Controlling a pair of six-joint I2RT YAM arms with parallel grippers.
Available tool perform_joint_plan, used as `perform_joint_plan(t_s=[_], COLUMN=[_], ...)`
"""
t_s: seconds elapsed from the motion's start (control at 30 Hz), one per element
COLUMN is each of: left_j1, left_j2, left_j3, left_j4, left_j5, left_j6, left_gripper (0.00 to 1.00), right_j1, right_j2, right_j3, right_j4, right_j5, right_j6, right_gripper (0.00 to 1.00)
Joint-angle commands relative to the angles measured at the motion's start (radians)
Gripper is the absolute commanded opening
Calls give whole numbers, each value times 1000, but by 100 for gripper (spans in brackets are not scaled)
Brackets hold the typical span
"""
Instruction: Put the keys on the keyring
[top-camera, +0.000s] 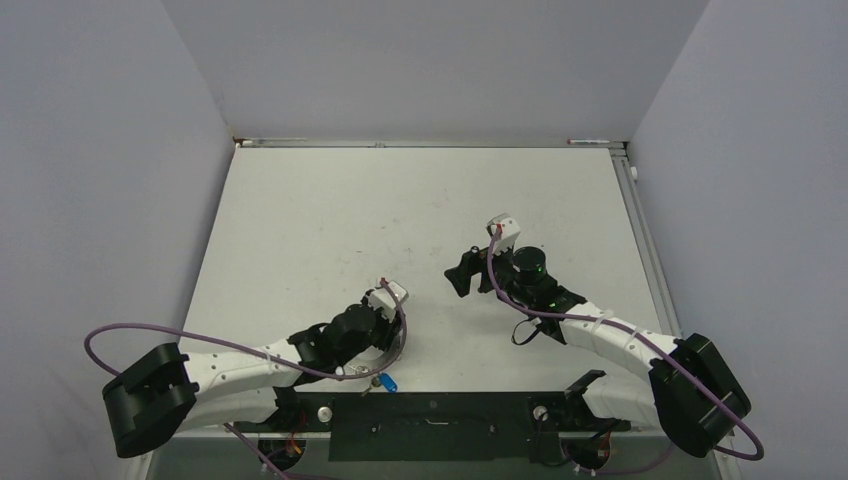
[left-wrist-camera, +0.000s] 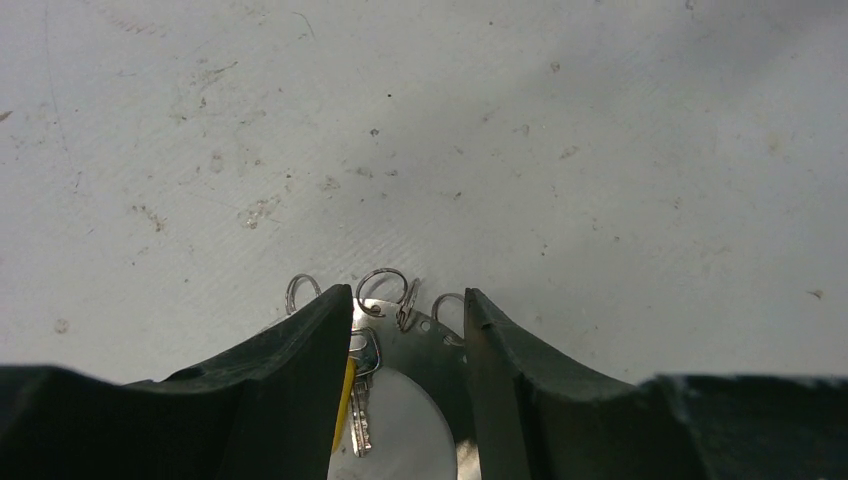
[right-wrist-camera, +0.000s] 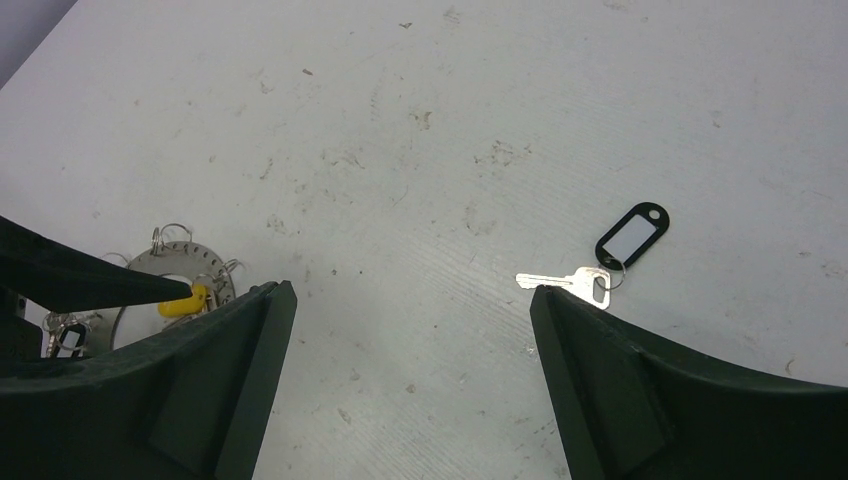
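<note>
The keyring (left-wrist-camera: 425, 345), a flat silvery ring with small wire loops on its rim, sits between the fingers of my left gripper (left-wrist-camera: 405, 300), which is closing on it. A silver key (left-wrist-camera: 362, 385) with a yellow tag hangs on the ring by the left finger. The ring also shows in the right wrist view (right-wrist-camera: 185, 262). My right gripper (right-wrist-camera: 410, 290) is open and empty well above the table. A loose key with a black tag (right-wrist-camera: 600, 270) lies just beyond its right fingertip. A blue-tagged key (top-camera: 385, 381) lies near the table's front edge.
The white table (top-camera: 400, 200) is walled by grey panels on the left, back and right. A black bar (top-camera: 430, 415) runs along the front edge between the arm bases. Purple cables loop off both arms.
</note>
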Motion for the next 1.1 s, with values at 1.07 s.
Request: perform_joint_plan(t_s=[1.07], left_j1=[25], left_j2=[224], left_j3=[91], left_j4=[48], left_j5=[-9], left_j6=[-97], left_gripper=[23], right_j1=[11], right_j2=[63], right_j3=[13], right_j4=[71], right_j5=[-61], right_j6=[31], right_gripper=[92])
